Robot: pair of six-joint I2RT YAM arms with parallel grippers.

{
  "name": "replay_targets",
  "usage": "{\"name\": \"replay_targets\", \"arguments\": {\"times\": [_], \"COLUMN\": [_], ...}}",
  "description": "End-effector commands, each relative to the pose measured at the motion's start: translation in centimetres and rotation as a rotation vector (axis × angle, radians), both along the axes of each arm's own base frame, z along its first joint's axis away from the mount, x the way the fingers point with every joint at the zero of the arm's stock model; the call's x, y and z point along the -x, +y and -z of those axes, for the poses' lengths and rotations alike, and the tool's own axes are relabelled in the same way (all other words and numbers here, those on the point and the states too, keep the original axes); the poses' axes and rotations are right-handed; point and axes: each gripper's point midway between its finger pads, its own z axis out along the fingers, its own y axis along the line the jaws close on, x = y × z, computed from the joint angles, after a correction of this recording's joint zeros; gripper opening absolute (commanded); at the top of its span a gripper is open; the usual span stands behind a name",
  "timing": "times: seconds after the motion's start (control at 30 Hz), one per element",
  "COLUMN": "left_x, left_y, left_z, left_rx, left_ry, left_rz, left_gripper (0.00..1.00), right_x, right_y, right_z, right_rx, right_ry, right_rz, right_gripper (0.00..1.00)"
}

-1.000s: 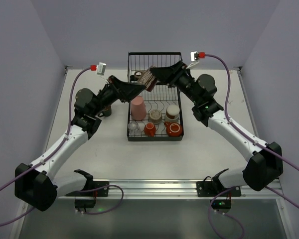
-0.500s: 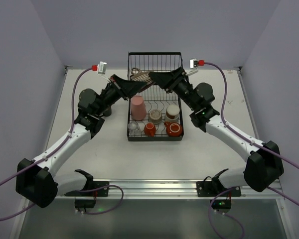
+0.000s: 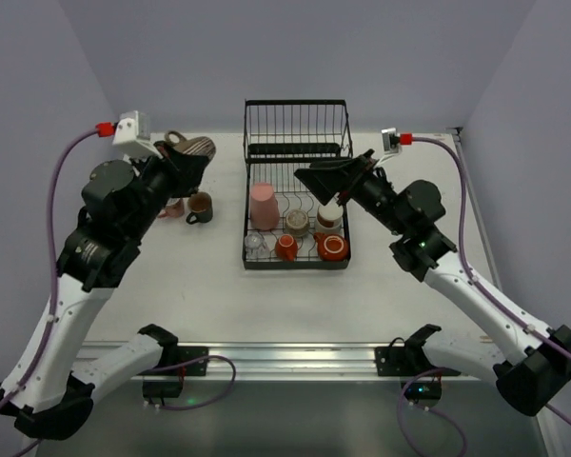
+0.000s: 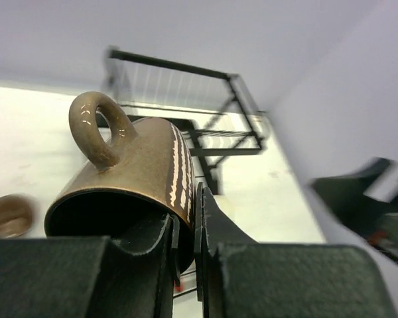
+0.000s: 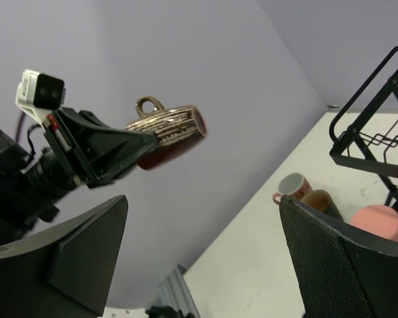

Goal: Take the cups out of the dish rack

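My left gripper (image 3: 178, 164) is shut on the rim of a brown striped mug (image 3: 191, 150), which it holds in the air left of the dish rack (image 3: 296, 119). In the left wrist view one finger is inside the mug (image 4: 129, 172) and one outside, with the left gripper (image 4: 185, 228) clamped on its wall. My right gripper (image 3: 316, 177) hangs open and empty over the rack's lower tray. In that tray stand a pink tumbler (image 3: 263, 206), two beige cups (image 3: 296, 222), two orange-red cups (image 3: 332, 248) and a clear glass (image 3: 254, 243).
A pink cup (image 3: 171, 208) and a dark brown mug (image 3: 200, 206) stand on the table left of the rack. The right wrist view shows them too, pink cup (image 5: 293, 187) and brown mug (image 5: 317, 200), beyond the open right gripper (image 5: 205, 255).
Both grippers met at the brown striped mug over the rack's rear basket. The right one opened and drew back right; the left carried the mug up and left.
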Motion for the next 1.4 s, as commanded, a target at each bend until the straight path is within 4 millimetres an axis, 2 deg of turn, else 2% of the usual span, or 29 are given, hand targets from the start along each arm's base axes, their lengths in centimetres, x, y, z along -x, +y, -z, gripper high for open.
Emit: {"name": "replay_targets", "arguments": {"times": [0.0, 0.03, 0.13, 0.27, 0.33, 0.37, 0.4, 0.5, 0.57, 0.7, 0.73, 0.9, 1.07, 1.2, 1.37], "left_x": [2.8, 3.7, 4.6, 4.4, 3.2, 3.0, 1.8, 1.1, 0.7, -0.1, -0.3, -1.2, -2.0, -2.2, -2.6], "left_y": [8.2, 9.0, 11.3, 13.8, 13.6, 13.5, 13.2, 14.2, 14.6, 14.8, 14.8, 15.8, 16.7, 17.7, 18.9], "left_z": [6.8, 9.4, 14.1, 17.9, 19.3, 21.2, 21.8, 24.8, 26.0, 29.3, 29.9, 33.0, 34.9, 36.0, 36.1], "left_rx": [-0.367, -0.424, -0.535, -0.615, -0.595, -0.549, -0.523, -0.538, -0.541, -0.514, -0.504, -0.506, -0.521, -0.515, -0.536], "left_ry": [0.262, 0.351, 0.489, 0.607, 0.626, 0.681, 0.673, 0.764, 0.794, 0.855, 0.866, 0.936, 0.962, 0.991, 0.990], "left_rz": [-0.276, -0.286, -0.376, -0.480, -0.453, -0.411, -0.390, -0.409, -0.419, -0.413, -0.412, -0.440, -0.457, -0.463, -0.488], "left_gripper": [0.00, 0.00, 0.00, 0.00, 0.00, 0.00, 0.00, 0.00, 0.00, 0.00, 0.00, 0.00, 0.01, 0.05, 0.16], "right_x": [1.2, 1.3, 1.7, 2.5, 2.7, 2.8, 3.0, 3.0, 2.9, 2.6, 2.4, 2.5, 2.3, 2.2, 2.0], "right_y": [-1.4, -1.6, -2.1, -2.9, -3.8, -4.0, -4.3, -4.6, -4.6, -4.1, -3.8, -3.4, -3.4, -2.8, -2.7], "right_z": [-0.1, 0.0, 0.2, 0.3, 0.5, 0.7, 1.1, 2.4, 3.0, 3.3, 4.2, 4.6, 5.0, 5.8, 6.2], "right_rx": [0.130, 0.145, 0.195, 0.243, 0.268, 0.277, 0.295, 0.332, 0.346, 0.382, 0.409, 0.419, 0.422, 0.438, 0.446], "right_ry": [-0.075, -0.075, -0.075, -0.093, -0.101, -0.104, -0.108, -0.100, -0.096, -0.102, -0.079, -0.077, -0.071, -0.051, -0.043], "right_rz": [0.045, 0.047, 0.055, 0.069, 0.099, 0.107, 0.115, 0.122, 0.118, 0.099, 0.084, 0.059, 0.064, 0.037, 0.036], "right_gripper": [0.99, 0.99, 0.99, 0.99, 0.99, 0.99, 0.99, 0.99, 0.99, 0.99, 0.99, 0.99, 0.99, 0.99, 0.99]}}
